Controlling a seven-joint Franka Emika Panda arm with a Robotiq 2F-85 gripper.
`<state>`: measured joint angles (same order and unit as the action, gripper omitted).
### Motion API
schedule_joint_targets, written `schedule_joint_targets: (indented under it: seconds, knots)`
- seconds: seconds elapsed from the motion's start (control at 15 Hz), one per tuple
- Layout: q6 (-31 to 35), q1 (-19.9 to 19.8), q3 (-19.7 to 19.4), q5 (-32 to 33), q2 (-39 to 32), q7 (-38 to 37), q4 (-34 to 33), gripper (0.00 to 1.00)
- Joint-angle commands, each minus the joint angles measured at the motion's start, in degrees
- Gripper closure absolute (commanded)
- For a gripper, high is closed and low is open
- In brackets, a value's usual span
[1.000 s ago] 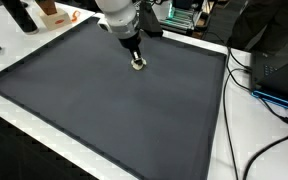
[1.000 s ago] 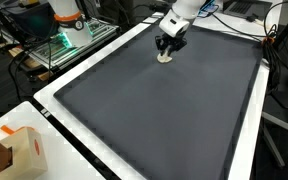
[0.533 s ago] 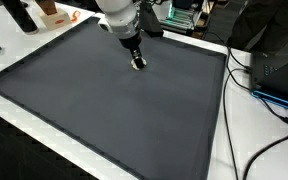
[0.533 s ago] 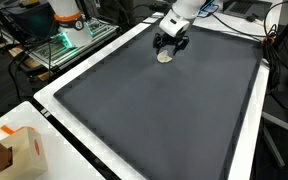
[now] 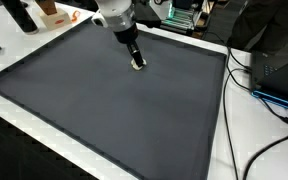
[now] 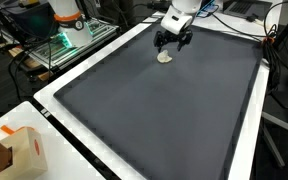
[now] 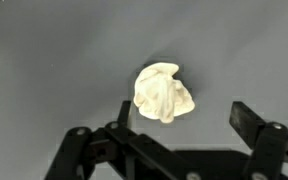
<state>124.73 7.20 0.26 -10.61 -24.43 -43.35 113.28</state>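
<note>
**Gripper (image 6: pixel 172 40) wide open above the wad (image 6: pixel 165 57)**

Lower left, a cardboard box (image 6: pixel 20 150) stands off the dark mat (image 6: pixel 154 110), contents hidden. The pale wad lies free upper centre, just below the jaws. A second ago they were closed in on it.

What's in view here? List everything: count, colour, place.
crumpled wad: one, cream, on the mat, under the hand, clear of both fingers
mat: one, dark grey, covering most of the table
table: one, white, showing as a rim around the mat
cardboard box: one, tan and orange, on the table corner beside the mat
cables: several, black, across the table beside the mat
arm: one, white, above the mat's far side
hand: one, black, open, just above the wad
</note>
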Motion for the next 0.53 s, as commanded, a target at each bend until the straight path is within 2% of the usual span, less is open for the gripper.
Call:
schedule_joint_targets:
  seconds: [0.0, 0.47]
  knots:
    - [3.4, -5.1, 1.7, -8.1, 5.0, 13.0, 5.3, 0.00]
    - [0.3, -13.7, 1.4, -26.8, 5.8, 39.7, 8.9, 0.00]
